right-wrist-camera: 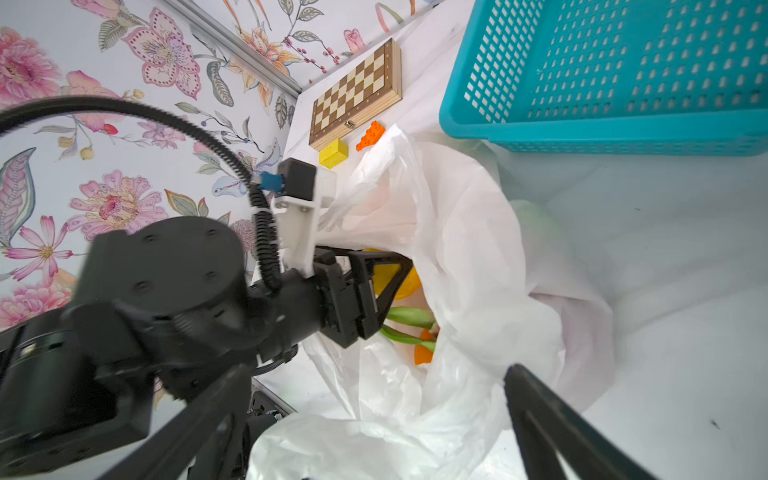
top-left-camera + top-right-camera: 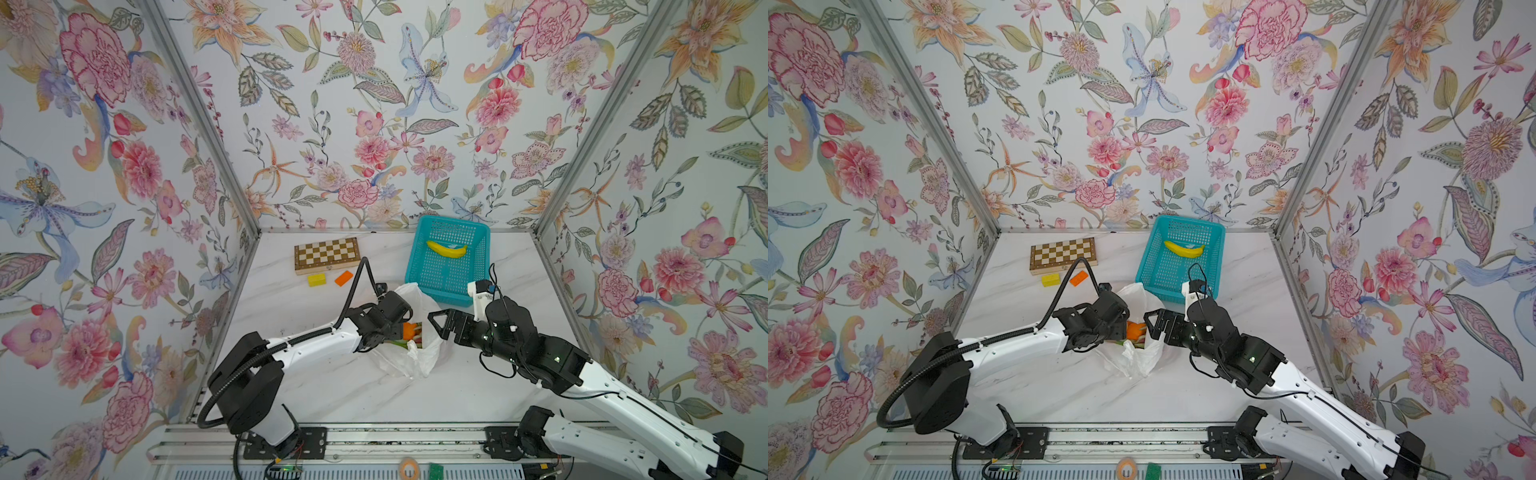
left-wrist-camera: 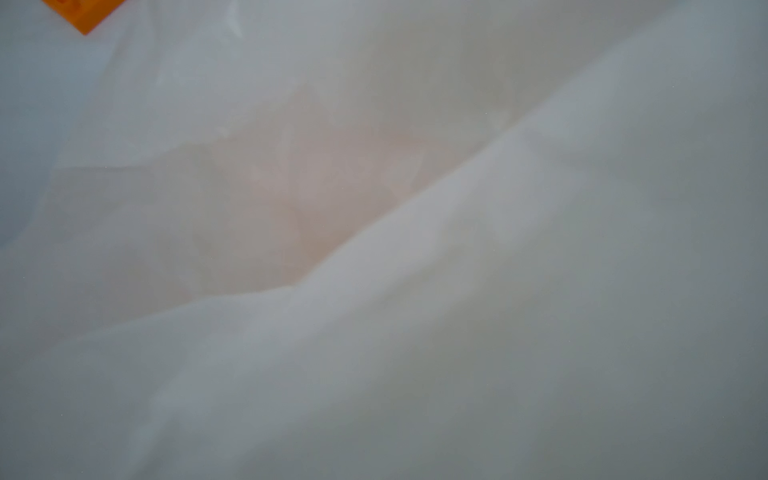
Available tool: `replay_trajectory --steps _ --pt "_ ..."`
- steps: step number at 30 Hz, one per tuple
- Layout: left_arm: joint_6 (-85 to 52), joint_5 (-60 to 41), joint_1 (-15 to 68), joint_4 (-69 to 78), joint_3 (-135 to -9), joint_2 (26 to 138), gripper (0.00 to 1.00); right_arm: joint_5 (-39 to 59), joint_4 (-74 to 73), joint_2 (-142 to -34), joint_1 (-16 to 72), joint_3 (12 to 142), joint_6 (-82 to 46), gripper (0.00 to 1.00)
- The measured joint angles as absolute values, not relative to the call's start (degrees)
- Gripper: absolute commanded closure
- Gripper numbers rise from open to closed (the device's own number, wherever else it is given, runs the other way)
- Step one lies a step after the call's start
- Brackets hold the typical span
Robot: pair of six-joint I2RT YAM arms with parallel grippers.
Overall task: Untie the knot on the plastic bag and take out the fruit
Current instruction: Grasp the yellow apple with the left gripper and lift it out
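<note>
Because the mouth of the plastic bag (image 2: pixel 415 365) gaped wide on the table (image 2: pixel 332 390) and no knot showed anywhere on it, I judged the untying done and the emptying barely begun. My left gripper (image 1: pixel 386 291) reached into the opening among the fruit (image 2: pixel 409 330), beside a yellow piece and above some green leafy tips and an orange piece. Its jaws stood somewhat apart, but I could not tell whether they gripped anything, and the left wrist view showed only white film close up. My right gripper (image 2: pixel 441 324) hung just beside the bag's rim, jaws spread wide and empty. All the fruit that I could see, save one banana, lay inside the bag, including a pale green shape showing through the film on the basket side. Just behind the bag, the teal basket (image 2: pixel 478 266) held only a banana (image 2: pixel 446 248). As I judged it, every other piece was yet to be lifted out.
</note>
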State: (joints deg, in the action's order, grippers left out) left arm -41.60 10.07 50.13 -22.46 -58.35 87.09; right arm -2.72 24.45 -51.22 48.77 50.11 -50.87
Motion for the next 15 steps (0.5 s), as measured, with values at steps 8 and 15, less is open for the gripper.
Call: replay_trajectory --steps 8,15 --pt "-37.4 4.8 50.1 -16.7 -55.2 77.7 0.69 -0.6 22.4 -56.1 46.2 50.7 -51.0 0.04" --pt "-31.2 0.3 50.1 -11.0 -52.5 70.2 0.69 2.4 14.8 -60.9 43.6 49.5 -54.1 0.05"
